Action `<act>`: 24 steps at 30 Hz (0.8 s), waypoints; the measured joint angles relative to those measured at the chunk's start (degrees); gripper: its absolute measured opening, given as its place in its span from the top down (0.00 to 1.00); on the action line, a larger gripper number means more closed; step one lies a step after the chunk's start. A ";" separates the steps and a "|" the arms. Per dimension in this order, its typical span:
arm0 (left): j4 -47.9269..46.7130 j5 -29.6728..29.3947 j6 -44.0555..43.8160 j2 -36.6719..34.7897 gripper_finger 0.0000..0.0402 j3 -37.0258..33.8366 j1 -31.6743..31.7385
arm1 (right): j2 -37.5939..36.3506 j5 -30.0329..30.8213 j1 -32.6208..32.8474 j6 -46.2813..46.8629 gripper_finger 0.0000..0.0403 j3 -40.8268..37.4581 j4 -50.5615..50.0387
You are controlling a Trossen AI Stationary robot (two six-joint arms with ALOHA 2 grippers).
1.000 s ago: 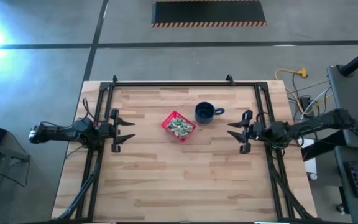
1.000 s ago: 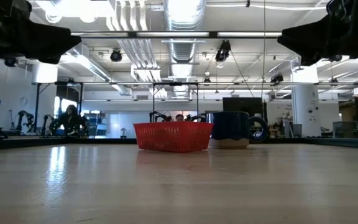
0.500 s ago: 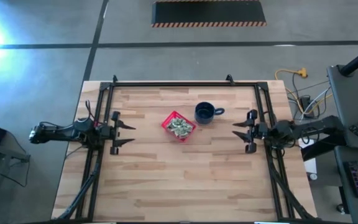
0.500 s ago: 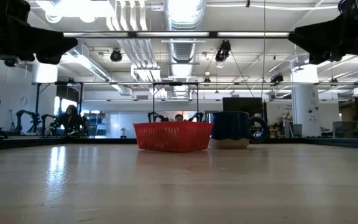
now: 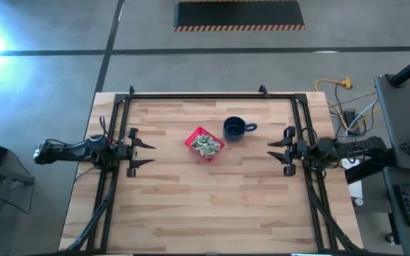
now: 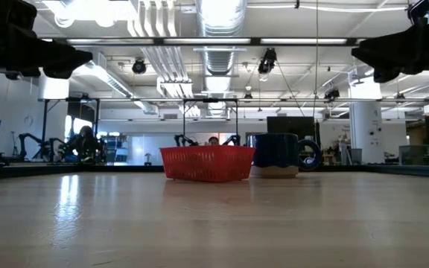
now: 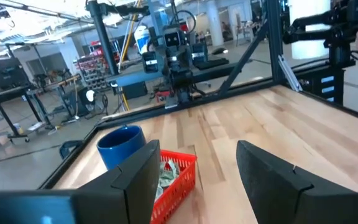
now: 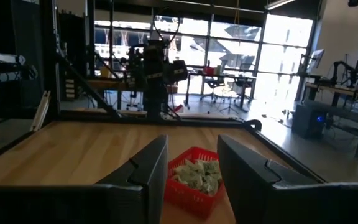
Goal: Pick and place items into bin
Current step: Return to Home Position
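Items (image 5: 206,146), pale green-and-white wrapped pieces, lie heaped inside the red bin (image 6: 207,165) near the middle of the wooden surface (image 5: 212,206), with the dark blue mug (image 5: 233,129) just beside it toward the right arm's side. Your left pincer (image 5: 153,153) hangs at the left edge of the surface with its fingers about half open and nothing between them. Your right pincer (image 5: 269,151) faces it from the right edge, only about a third open and empty. Both are well apart from the bin.

The sorting looks finished, with only the retreat to rest left. The hazard now is modest. A pincer that dips or swings inward as its arm folds could clip the mug or the light bin, tipping it and scattering the pieces. The right arm is the likelier culprit, since the mug is the nearer object on its side. Small pieces could also escape your notice from above, so check the surface around the bin before you call the job done.
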 joint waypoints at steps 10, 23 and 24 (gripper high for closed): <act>-2.08 -0.18 1.51 0.02 0.51 0.25 0.02 | 0.00 -7.51 -4.91 -0.53 0.67 2.22 -2.58; -1.49 0.03 -0.27 0.17 0.51 -1.40 0.07 | 0.07 -15.70 -6.51 2.26 0.68 -0.06 -4.55; -1.51 0.01 -0.10 0.29 0.51 -1.40 0.07 | 0.08 -14.49 -6.52 2.49 0.68 -0.06 -5.16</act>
